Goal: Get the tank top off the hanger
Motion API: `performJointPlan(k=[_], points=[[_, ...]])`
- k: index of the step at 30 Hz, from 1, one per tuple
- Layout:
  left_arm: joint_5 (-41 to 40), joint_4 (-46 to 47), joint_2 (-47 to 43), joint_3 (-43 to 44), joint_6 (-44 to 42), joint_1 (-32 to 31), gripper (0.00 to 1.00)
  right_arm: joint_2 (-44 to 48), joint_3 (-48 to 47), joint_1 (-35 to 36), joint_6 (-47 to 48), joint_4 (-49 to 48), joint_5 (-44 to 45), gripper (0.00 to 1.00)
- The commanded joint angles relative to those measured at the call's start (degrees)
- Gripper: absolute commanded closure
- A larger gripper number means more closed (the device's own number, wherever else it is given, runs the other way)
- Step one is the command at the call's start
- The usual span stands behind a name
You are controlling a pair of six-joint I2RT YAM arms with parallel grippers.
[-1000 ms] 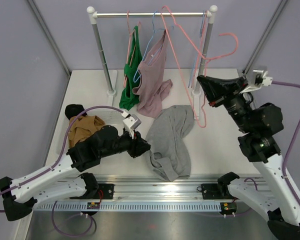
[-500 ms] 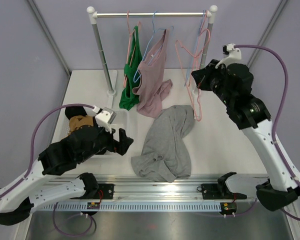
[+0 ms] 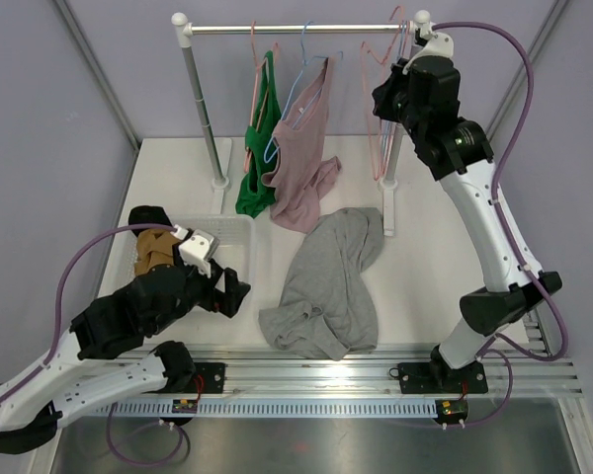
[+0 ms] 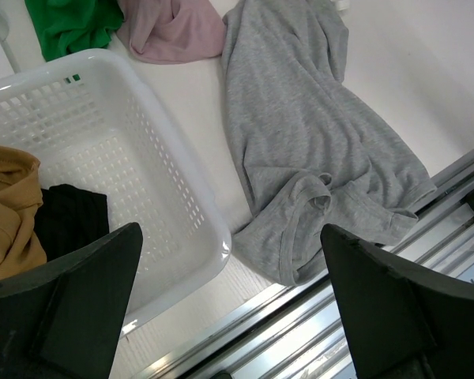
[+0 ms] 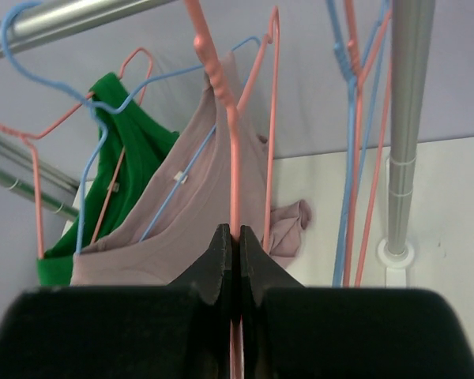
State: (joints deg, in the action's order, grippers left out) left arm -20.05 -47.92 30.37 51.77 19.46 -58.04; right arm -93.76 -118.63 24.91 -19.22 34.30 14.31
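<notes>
**Grey top off and lying on the bench; empty hanger up at the rail**

From the top camera, we saw the grey tank top (image 3: pixel 331 281) lying crumpled on the bench (image 3: pixel 178 178), near its front edge and free of any hanger. The right hand (image 3: pixel 383 99) was raised to the right end of the rail (image 3: pixel 296 30), by the post, with a pink hanger (image 3: pixel 372 148) dangling from it. A green top (image 3: pixel 260 138) and a mauve top (image 3: pixel 301 153) hung further left on the rail. The left hand (image 3: pixel 235 293) hovered well above the white basket's corner, just left of the grey top and not touching it.

From the right wrist camera, we saw the right hand's fingers pressed together, pinching the pink hanger's wire, which rose straight up from between them. No garment hung on that hanger. The green and mauve tops showed behind it.

From the left wrist camera, we saw the left hand's fingers (image 4: pixel 87 300) spread wide and holding nothing. Below them lay the basket corner and the grey top's neckline. A tan garment (image 4: pixel 8 221) and a black garment (image 4: pixel 71 213) were in the basket.

We judged the removal itself finished, and the step in hand to be putting the bare hanger away. The next move called for setting its hook over the rail, clear of the neighbouring hangers, before the right hand let go.
</notes>
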Motion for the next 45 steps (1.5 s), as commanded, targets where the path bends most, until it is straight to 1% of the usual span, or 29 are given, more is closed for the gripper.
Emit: performJointPlan(k=[1,8,11,15,22,23,24,26,27,29,30,32,33,34,35,37,38,39,41,42,44,45], points=[[-0.78,2.31,1.88,0.09,-1.09,-0.05,0.01,-4.4,-6.52,-2.58,0.5,1.29,1.43,1.0],[-0.34,2.39,1.8,0.0,-1.09,0.03,0.01,-9.16,-9.87,-5.31,2.61,2.08,0.37,1.0],[-0.6,2.48,1.01,0.0,-1.01,-0.05,0.01,-9.08,-8.91,-6.01,3.14,2.08,0.9,1.0],[-0.6,2.57,0.74,0.0,-0.83,0.03,0.01,-7.76,-5.39,-6.8,3.32,0.94,1.69,1.0],[-1.48,1.96,2.06,0.52,-0.39,-0.05,0.01,-8.37,-5.21,-7.86,4.8,1.82,-0.24,1.0],[-2.61,1.87,2.5,0.87,0.22,0.03,0.01,-8.46,-5.3,-7.86,4.81,1.91,-0.42,0.97],[-3.06,1.61,3.28,1.66,0.66,-0.05,0.01,-8.29,-5.38,-7.86,4.81,2.08,-0.42,0.91],[-3.85,1.08,4.95,2.63,2.41,-0.05,0.01,-7.94,-5.65,-7.77,4.81,2.61,-0.77,0.75],[-3.68,1.34,6.79,3.51,3.03,-0.05,0.01,-7.24,-6.17,-7.85,4.81,2.87,-1.38,0.64],[-2.54,2.82,8.47,3.69,4.53,-0.05,0.01,-6.09,-6.53,-7.85,4.72,4.01,-2.35,0.53],[-1.75,3.88,9.52,3.6,4.79,-0.05,0.01,-4.61,-6.79,-7.86,4.63,4.54,-2.87,0.44],[0.53,7.48,12.77,3.25,6.02,-0.14,0.01,-2.76,-6.7,-7.86,4.63,6.03,-3.67,0.41],[1.06,8.97,14.09,3.08,6.46,-0.23,0.01,-0.4,-6.36,-7.86,4.72,6.73,-4.8,0.36],[1.85,11.6,17.15,2.9,7.42,-0.58,0.01,0.84,-5.92,-7.86,4.98,8.13,-5.77,0.22],[2.21,12.93,18.92,2.9,7.95,-0.84,0.01,2.25,-4.69,-7.86,5.33,8.93,-6.74,0.13],[3.35,17.06,22.87,3.07,8.66,-1.98,0.01,7.17,-2.67,-7.86,5.95,10.77,-9.73,0.01],[3.35,18.2,26.89,3.68,9.44,-2.6,0.01,8.92,-1.36,-7.77,6.13,11.04,-10.69,0.01],[3.44,20.22,29.46,4.13,9.8,-3.65,0.01,12.86,1.79,-7.85,6.39,11.22,-12.62,0.0],[3.62,21.99,33.51,5.27,10.42,-4.53,0.01,16.92,5.23,-7.85,6.83,11.4,-13.69,0.0],[3.62,23.47,37.88,6.32,10.59,-5.15,0.01,21.12,8.64,-7.86,6.74,11.31,-14.04,0.01],[4.14,24.8,42.12,7.73,11.38,-5.33,0.01,25.18,14.26,-7.86,6.92,10.44,-15.96,0.01],[4.41,25.5,45.79,8.95,11.65,-5.42,0.01,29.12,15.96,-7.86,6.92,10.17,-17.19,0.01]])
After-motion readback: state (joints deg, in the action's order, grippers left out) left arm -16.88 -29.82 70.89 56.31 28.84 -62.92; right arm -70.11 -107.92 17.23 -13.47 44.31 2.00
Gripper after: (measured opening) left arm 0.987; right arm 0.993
